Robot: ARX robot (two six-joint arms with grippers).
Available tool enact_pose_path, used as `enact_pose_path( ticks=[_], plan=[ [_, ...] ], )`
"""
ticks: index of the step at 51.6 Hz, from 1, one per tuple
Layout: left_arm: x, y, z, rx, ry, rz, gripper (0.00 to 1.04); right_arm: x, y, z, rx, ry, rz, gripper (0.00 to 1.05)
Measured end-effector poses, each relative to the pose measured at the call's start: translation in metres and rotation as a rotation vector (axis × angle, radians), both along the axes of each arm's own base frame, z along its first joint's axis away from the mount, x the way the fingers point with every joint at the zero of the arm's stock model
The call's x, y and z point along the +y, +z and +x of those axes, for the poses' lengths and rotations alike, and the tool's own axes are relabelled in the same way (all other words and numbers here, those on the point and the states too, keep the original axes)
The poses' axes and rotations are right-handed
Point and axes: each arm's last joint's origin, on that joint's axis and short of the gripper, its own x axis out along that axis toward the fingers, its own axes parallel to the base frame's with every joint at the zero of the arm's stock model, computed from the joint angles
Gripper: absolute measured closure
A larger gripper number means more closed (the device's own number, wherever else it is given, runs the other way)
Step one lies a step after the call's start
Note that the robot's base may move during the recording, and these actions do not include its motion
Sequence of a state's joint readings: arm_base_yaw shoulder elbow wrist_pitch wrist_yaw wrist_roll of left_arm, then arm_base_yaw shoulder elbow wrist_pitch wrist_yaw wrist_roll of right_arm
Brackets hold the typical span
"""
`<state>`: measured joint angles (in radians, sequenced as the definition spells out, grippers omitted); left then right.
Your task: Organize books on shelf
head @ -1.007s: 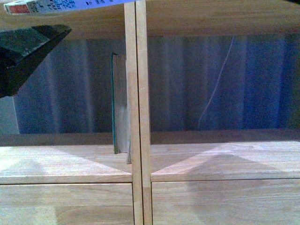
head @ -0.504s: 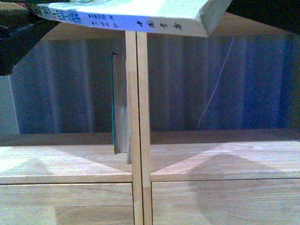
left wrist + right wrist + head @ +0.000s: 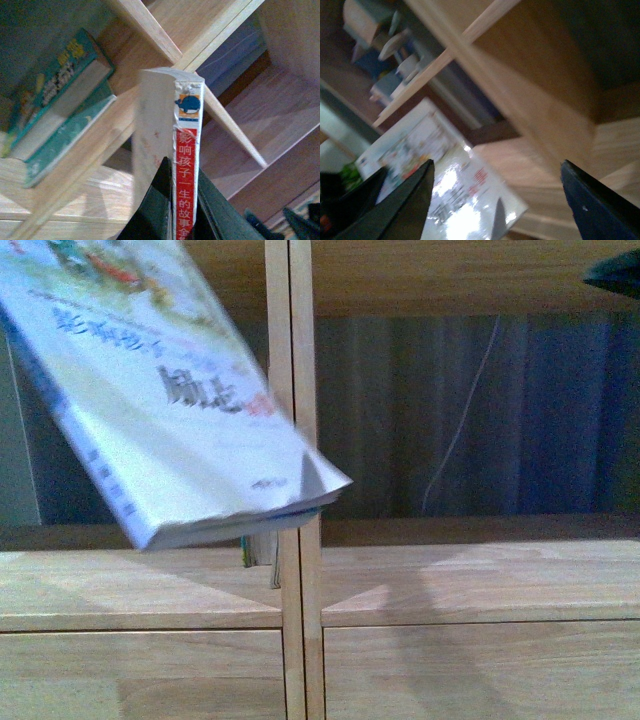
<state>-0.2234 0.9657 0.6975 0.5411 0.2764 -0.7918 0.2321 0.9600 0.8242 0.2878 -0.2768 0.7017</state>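
In the front view the white paperback (image 3: 170, 400) hangs tilted, its low corner in front of the shelf's (image 3: 292, 640) centre divider. It covers most of the left compartment. Only a sliver of the teal book (image 3: 246, 552) shows beneath it, standing against the divider. In the left wrist view my left gripper (image 3: 186, 220) is shut on the paperback's red-patched spine (image 3: 187, 160), one dark finger on each cover. The teal book (image 3: 60, 115) stands off to one side. My right gripper (image 3: 497, 200) is open, the paperback's glossy cover (image 3: 445, 200) showing beyond its fingers.
A dark tip of the right arm (image 3: 615, 275) shows at the top right of the front view. Drawer fronts (image 3: 480, 670) run below the shelf board. A thin white cord (image 3: 455, 440) hangs behind the open-backed right compartment.
The paperback has swung from lying flat along the top of the front view to tilting down across the left compartment, hiding most of the teal book.
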Motion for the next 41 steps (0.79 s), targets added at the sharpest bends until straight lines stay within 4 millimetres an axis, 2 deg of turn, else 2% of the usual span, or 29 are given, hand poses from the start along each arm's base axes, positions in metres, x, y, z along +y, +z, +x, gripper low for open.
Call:
enact_pose_path(
  ticks=[5, 7, 18, 26, 30, 36, 41],
  plan=[
    [0.014, 0.004, -0.007, -0.041, 0.099, 0.153, 0.98, -0.026, -0.004, 0.009, 0.000, -0.157, -0.031, 0.08],
    [0.019, 0.006, -0.008, -0.052, 0.131, 0.193, 0.98, -0.033, -0.007, 0.012, 0.007, -0.203, -0.041, 0.06],
    [0.056, 0.012, -0.007, -0.186, 0.421, 0.501, 0.98, -0.065, -0.029, 0.026, 0.061, -0.393, -0.111, 0.07],
    [0.079, 0.014, 0.002, -0.290, 0.564, 0.694, 0.98, -0.068, -0.036, 0.028, 0.081, -0.408, -0.127, 0.07],
    [0.094, 0.012, 0.017, -0.306, 0.591, 0.765, 0.98, -0.069, -0.036, 0.028, 0.074, -0.413, -0.145, 0.07],
    [0.105, 0.003, 0.044, -0.292, 0.587, 0.786, 0.98, -0.064, -0.053, 0.016, 0.035, -0.554, -0.410, 0.26],
    [0.107, -0.004, 0.063, -0.290, 0.565, 0.789, 0.98, -0.059, -0.073, 0.005, 0.003, -0.543, -0.543, 0.40]
  ],
)
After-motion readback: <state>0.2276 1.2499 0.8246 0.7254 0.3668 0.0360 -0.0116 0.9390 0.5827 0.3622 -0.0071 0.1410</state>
